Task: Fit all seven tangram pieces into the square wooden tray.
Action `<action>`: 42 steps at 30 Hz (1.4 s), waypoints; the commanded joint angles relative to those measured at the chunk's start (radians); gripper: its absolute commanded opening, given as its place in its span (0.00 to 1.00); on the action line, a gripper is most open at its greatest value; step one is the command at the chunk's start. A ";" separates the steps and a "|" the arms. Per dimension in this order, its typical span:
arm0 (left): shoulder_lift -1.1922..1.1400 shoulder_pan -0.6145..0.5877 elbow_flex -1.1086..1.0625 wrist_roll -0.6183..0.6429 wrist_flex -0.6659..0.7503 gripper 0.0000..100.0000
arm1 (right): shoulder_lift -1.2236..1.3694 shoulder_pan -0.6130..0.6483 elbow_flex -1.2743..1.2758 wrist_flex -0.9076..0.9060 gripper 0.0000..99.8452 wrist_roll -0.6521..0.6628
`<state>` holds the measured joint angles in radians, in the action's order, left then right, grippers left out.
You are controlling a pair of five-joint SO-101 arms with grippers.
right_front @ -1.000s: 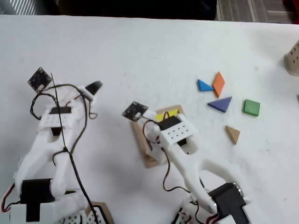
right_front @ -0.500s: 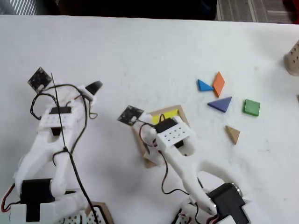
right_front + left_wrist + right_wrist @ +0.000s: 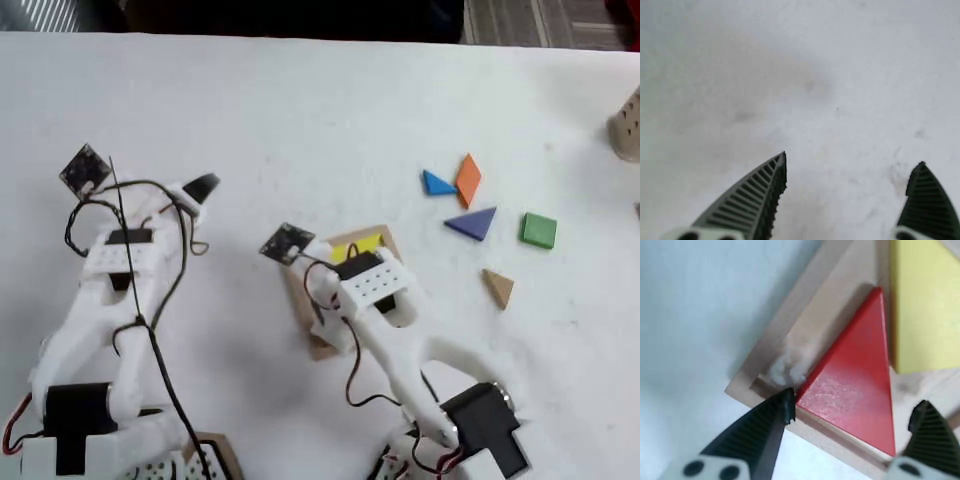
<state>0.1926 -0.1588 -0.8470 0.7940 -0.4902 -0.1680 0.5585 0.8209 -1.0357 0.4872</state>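
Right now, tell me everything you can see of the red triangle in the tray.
The red triangle is a flat, painted-looking piece with a slightly glossy top. It lies flat inside the wooden tray, close to one corner, one side along the tray's inner wall. Another side meets the yellow piece, seemingly touching. White fluff lies by one point. The right arm's jaws stand open, a tip at either side, not gripping it.
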 commanded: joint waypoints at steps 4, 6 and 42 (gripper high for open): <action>0.039 0.015 0.046 -0.012 0.018 0.37 | -0.001 -0.021 -0.018 -0.016 0.35 0.011; 0.041 0.015 0.046 -0.012 0.018 0.37 | -0.001 -0.021 -0.018 -0.016 0.31 0.011; 0.047 0.013 0.038 -0.012 0.023 0.37 | 0.203 -0.002 -0.175 -0.105 0.18 -0.054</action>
<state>0.1926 -0.1588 -0.8470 0.7940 -0.4902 0.0299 0.5585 0.6444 -1.1247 0.4442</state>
